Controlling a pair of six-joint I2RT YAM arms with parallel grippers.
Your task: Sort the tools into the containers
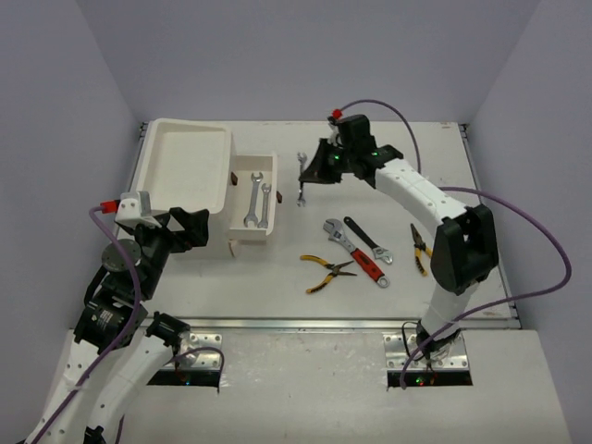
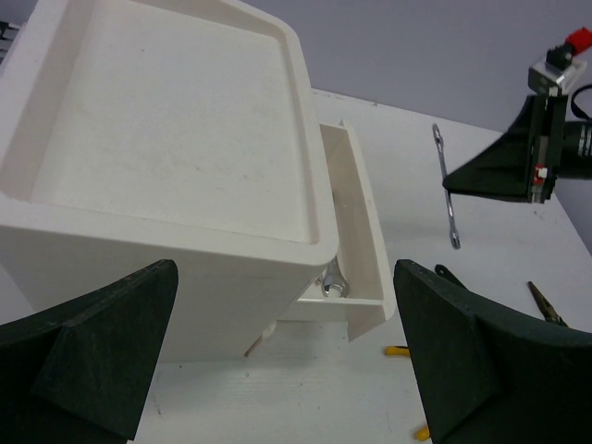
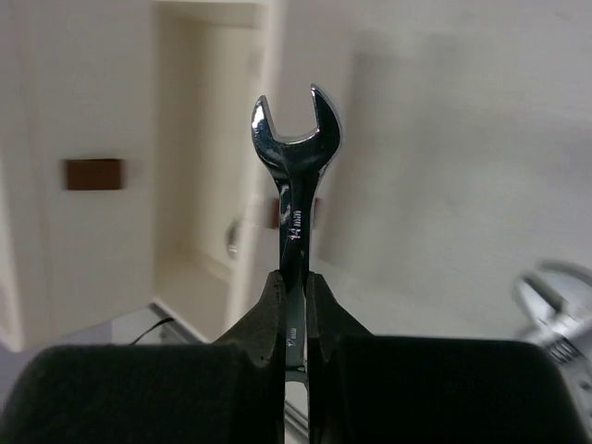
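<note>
My right tool (image 3: 296, 298) is clenched on a silver spanner (image 3: 296, 185). It pinches the shank, so the open head stands up above my fingertips. From above, that spanner is at the far middle of the desk (image 1: 277, 305), just right of the open drawer (image 1: 275, 185) and apart from it. Its lower end is clear of the desk.

My left tool (image 1: 200, 228) is released, its fingers spread wide with nothing between them. It sits at the near side of the white box (image 1: 185, 123), close to the corner where the drawer comes out. In my left wrist view, that corner fills the gap between my fingers.

The drawer sticks out from the box's right side, and two spanners (image 1: 252, 199) lie side by side in it.

The other tools lie on the desk, nearer me and to the right of the box. The yellow pliers (image 1: 326, 273) are closest to me. The red wrench (image 1: 356, 252) and black wrench (image 1: 367, 240) lie side by side just beyond them. Small cutters (image 1: 421, 248) lie further right, beside my right arm.
</note>
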